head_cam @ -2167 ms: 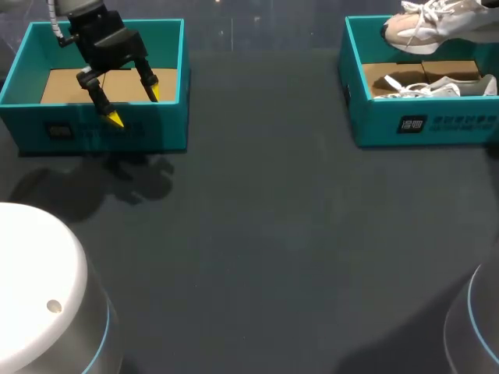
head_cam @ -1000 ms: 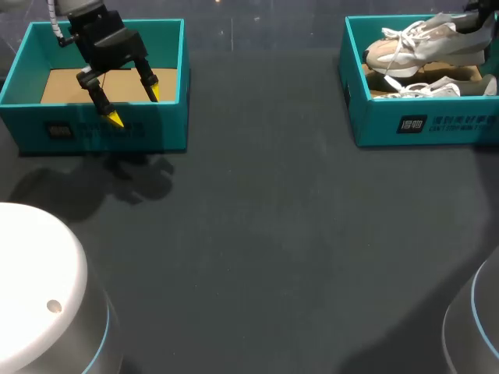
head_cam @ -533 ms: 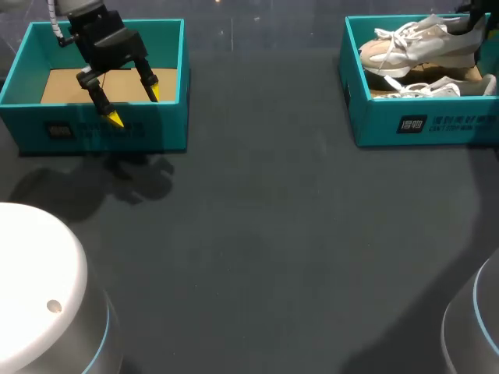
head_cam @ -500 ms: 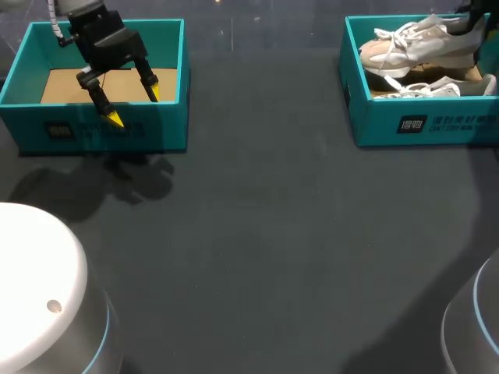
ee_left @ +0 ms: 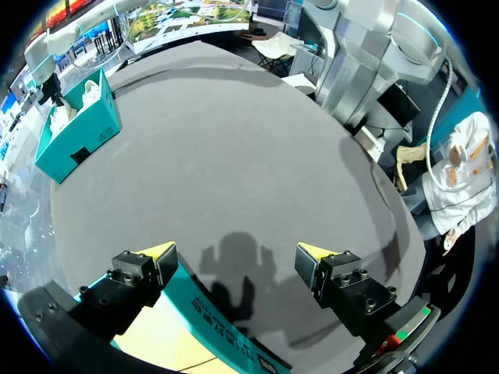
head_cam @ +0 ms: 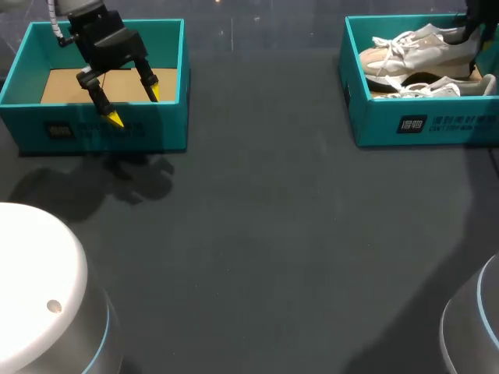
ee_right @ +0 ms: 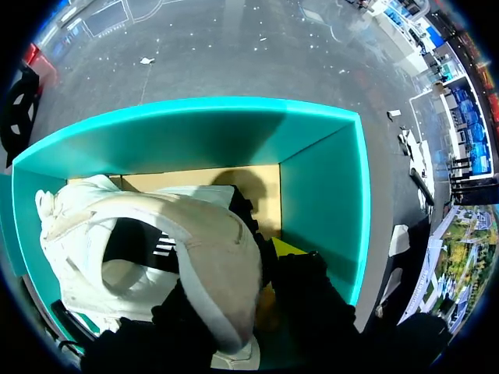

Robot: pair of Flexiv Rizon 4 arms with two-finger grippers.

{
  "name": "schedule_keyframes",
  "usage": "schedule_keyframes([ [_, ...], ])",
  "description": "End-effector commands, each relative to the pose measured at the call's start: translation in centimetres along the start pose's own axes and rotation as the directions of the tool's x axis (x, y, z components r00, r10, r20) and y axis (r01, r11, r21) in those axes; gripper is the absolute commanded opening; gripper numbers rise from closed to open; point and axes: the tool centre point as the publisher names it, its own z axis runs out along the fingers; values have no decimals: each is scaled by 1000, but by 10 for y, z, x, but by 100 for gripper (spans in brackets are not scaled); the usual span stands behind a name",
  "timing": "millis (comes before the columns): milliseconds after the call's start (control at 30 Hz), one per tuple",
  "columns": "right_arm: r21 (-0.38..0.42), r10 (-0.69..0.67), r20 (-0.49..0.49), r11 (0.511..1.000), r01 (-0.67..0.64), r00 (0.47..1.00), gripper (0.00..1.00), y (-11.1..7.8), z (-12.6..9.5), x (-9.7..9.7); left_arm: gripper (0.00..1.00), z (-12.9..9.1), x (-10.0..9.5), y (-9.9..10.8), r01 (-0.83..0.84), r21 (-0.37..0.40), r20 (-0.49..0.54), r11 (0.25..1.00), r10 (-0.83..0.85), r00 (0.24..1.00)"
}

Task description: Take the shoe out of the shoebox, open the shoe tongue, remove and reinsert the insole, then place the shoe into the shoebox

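Dark grey and plain, the table carries two teal boxes, both along its far edge. At the far right corner stands the shoebox with a brown cardboard floor. Two sneakers are inside it. The beige and white shoe lies on top, slightly tilted, with its toe toward the box wall that faces the middle of the table and its laces loose. The second shoe lies lower, against the front wall of the box.

The right gripper is at the heel of the upper shoe. In the right wrist view the heel collar sits between its two fingers and both press on it, so it is gripping the shoe; one yellow tip shows beside the heel.

At the far left corner stands the other teal box, also with a cardboard floor. The left gripper hangs over its front wall with fingers spread apart and nothing between them.
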Motion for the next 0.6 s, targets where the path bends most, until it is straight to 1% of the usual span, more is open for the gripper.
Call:
schedule_keyframes([
  [33, 5, -2, 0, 1000, 2, 1000, 0, 6, 6, 2, 100, 0, 0, 0, -1, -2, -1, 1000, 1, 1000],
  [200, 22, -21, -14, 1000, 21, 1000, 0, 8, 13, 5, 100, 0, 0, 0, -1, -2, -1, 1000, 1, 1000],
  [600, 57, -28, -31, 998, 30, 999, 0, 5, 30, 9, 100, 0, 0, 0, -1, -2, -1, 1000, 1, 1000],
])
